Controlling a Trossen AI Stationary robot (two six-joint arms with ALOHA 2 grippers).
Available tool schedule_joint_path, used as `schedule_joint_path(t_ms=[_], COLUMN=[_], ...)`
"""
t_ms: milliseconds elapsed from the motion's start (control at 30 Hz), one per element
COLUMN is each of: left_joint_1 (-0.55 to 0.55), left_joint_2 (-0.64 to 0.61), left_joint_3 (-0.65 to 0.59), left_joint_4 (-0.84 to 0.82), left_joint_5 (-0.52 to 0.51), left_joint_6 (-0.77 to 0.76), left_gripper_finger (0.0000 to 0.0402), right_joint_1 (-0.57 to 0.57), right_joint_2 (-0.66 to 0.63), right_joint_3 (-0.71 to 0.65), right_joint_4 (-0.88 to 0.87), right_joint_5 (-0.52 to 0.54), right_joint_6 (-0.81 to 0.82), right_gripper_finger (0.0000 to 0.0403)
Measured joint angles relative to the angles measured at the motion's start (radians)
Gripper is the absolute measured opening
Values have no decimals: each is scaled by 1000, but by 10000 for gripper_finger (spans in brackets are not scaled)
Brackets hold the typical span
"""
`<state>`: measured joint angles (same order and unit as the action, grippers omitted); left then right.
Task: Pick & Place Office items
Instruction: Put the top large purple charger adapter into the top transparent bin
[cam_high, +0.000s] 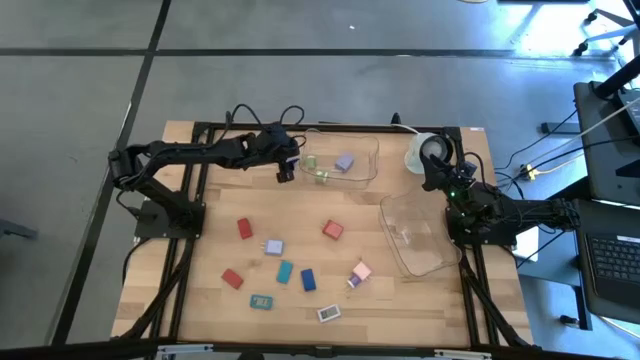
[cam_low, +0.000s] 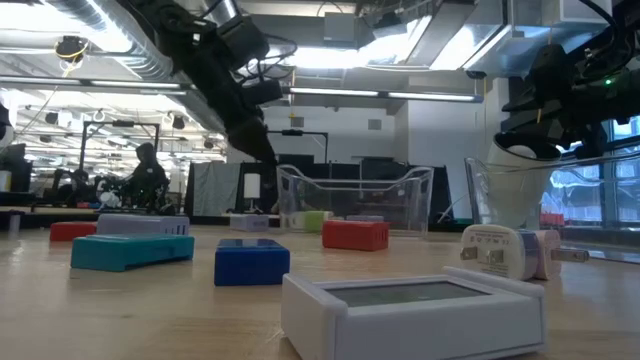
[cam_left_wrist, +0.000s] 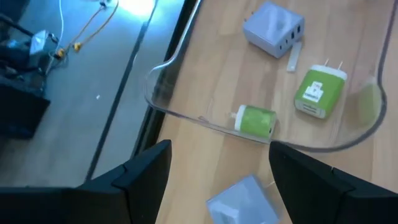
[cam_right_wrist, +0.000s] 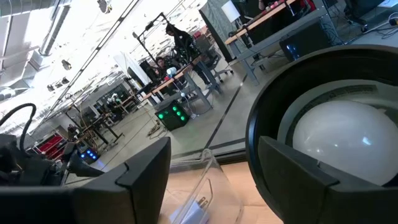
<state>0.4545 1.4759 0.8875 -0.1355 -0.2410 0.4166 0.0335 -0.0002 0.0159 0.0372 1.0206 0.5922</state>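
My left gripper (cam_high: 288, 170) (cam_left_wrist: 219, 149) stands open at the left end of the far clear tub (cam_high: 352, 176) (cam_left_wrist: 186, 115), slanting down. In that tub lie a lavender piece (cam_left_wrist: 270, 28) and two green ones (cam_left_wrist: 320, 90) (cam_left_wrist: 255, 120). A pale lavender piece (cam_left_wrist: 242, 202) shows low between my left fingers, outside the tub wall, nearer one finger. Several more office items lie on the table's near half, among them a red one (cam_high: 333, 230), a blue one (cam_high: 309, 279) and a white one (cam_high: 328, 313). My right gripper (cam_high: 437, 170) (cam_right_wrist: 208, 180) waits open at the far right. My left gripper has the pale lavender piece (cam_left_wrist: 245, 193) on the table below its spread fingers.
A second clear tub (cam_high: 420, 240) stands at the right, beside my right arm. A round white-and-black object (cam_high: 428, 150) (cam_right_wrist: 336, 137) sits right in front of my right gripper. Black frame rails run along the table's sides. A person (cam_low: 145, 170) sits far back in the room.
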Motion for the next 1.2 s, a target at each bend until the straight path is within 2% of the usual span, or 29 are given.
schedule_joint_path(t_ms=[167, 300, 433, 667, 900, 1200], left_joint_1=[0, 16, 54, 144, 185, 205], left_joint_2=[-1, -1, 0, 75, 161, 178], left_joint_3=[0, 0, 0, 0, 0, 0], left_joint_4=[-63, -172, -207, -205, -132, -115], left_joint_5=[8, 125, 225, 398, 413, 450], left_joint_6=[132, 301, 443, 410, 443, 510], left_gripper_finger=[267, 267, 267, 267, 267, 267], right_joint_1=[0, 0, 0, 0, 0, 0], right_joint_2=[0, 0, 0, 0, 0, 0], right_joint_3=[0, 0, 0, 0, 0, 0], right_joint_4=[0, 0, 0, 0, 0, 0], right_joint_5=[0, 0, 0, 0, 0, 0], right_joint_6=[0, 0, 0, 0, 0, 0], right_gripper_finger=[247, 247, 247, 247, 247, 247])
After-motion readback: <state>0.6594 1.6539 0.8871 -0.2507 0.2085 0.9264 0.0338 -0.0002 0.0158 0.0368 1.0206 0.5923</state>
